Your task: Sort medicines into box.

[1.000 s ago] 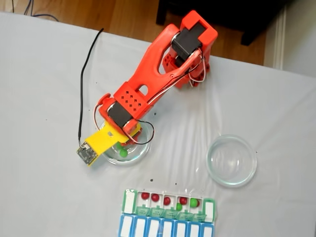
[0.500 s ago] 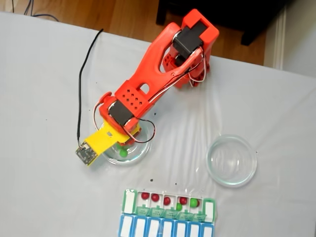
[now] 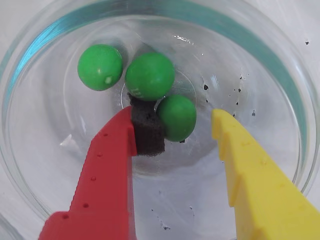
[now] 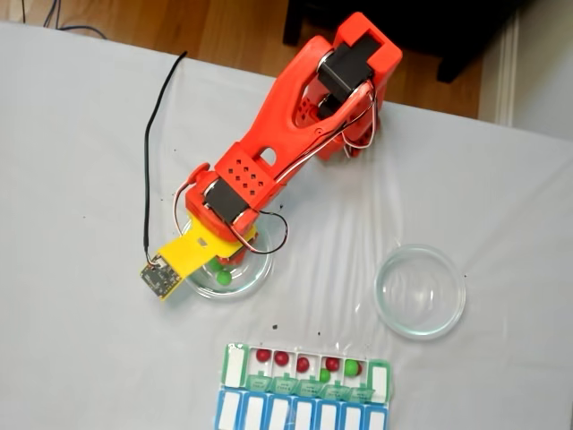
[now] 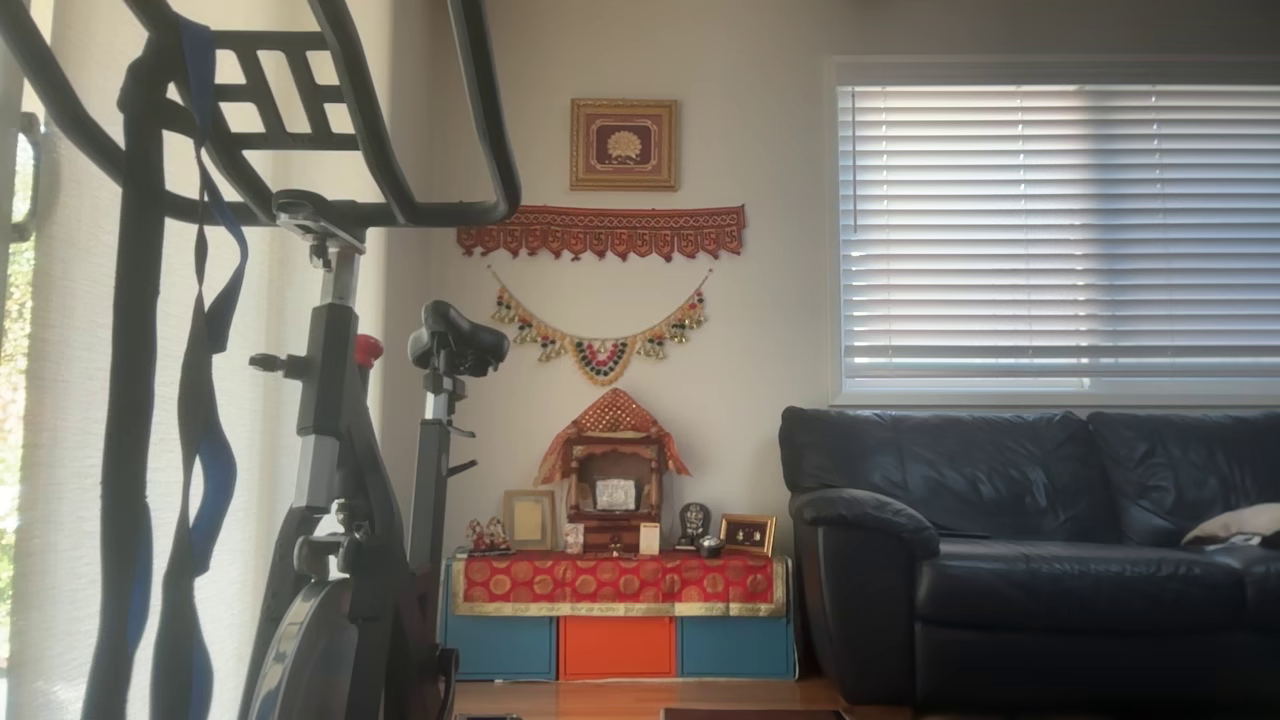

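In the wrist view three green medicines lie in a clear glass dish (image 3: 280,85). My gripper (image 3: 175,116) is open and low inside the dish. One green ball (image 3: 177,119) sits between the red finger's black foam pad (image 3: 147,134) and the yellow finger (image 3: 250,175), touching the pad. Two more green balls (image 3: 150,75) (image 3: 100,66) lie just beyond the fingertips. In the fixed view the orange arm holds the gripper (image 4: 226,262) over the left dish (image 4: 255,278). The box (image 4: 304,372) at the bottom has its green lids open, with several red balls (image 4: 281,358) and two green ones (image 4: 352,366) inside.
An empty glass dish (image 4: 420,291) stands right of the arm. A blue-lidded row (image 4: 300,414) adjoins the box at the bottom edge. A black cable (image 4: 152,152) runs to the yellow camera mount (image 4: 179,260). Small dark specks dot the white cloth. The other view shows a living room.
The arm's wrist has shifted slightly toward the top of the fixed view. The gripper stays over the left dish.
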`<move>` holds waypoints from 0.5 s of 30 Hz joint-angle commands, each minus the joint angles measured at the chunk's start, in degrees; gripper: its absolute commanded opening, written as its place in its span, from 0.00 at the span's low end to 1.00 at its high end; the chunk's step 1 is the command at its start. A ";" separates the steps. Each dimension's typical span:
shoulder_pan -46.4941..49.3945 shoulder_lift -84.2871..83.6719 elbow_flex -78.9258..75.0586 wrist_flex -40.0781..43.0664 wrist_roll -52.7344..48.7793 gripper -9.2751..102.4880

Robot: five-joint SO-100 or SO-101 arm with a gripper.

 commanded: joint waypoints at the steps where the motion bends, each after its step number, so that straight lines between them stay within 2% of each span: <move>1: -0.53 5.45 0.00 -1.49 0.09 0.24; 15: -0.70 6.50 2.99 -4.48 0.18 0.21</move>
